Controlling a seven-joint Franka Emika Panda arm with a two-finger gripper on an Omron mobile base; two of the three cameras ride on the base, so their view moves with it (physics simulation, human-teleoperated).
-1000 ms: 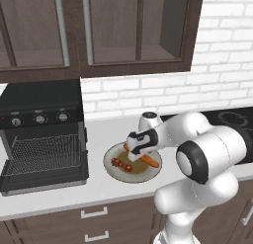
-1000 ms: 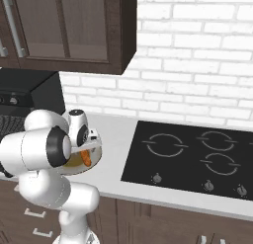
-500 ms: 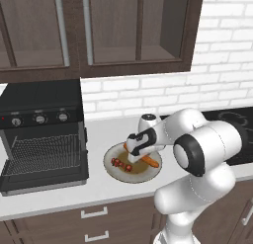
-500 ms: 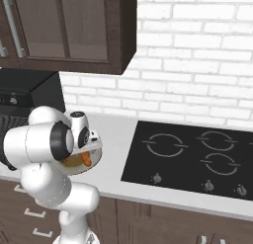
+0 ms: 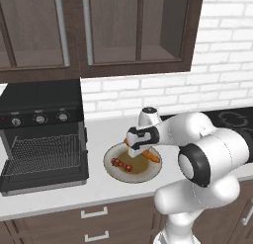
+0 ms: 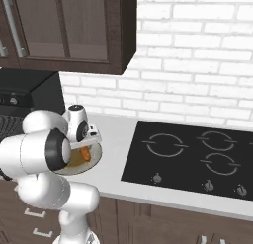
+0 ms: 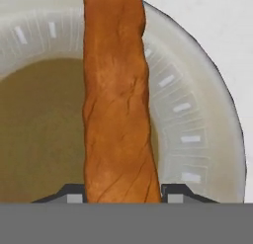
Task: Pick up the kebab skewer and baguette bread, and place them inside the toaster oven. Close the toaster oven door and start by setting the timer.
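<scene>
On plate [image 5: 112, 172]: gripper [image 5: 134, 152] pinching baguette bread [image 7: 117, 114], kebab skewer [image 5: 121, 164] beside.

White brick wall [image 5: 217, 85], dark wood upper cabinets [image 5: 99, 30], light counter [image 5: 99, 134], black stovetop [image 6: 192, 159], dark drawers [image 5: 94, 223] below.

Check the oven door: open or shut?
Open. The door lies dropped flat in front of the oven, baring the rack.
</scene>
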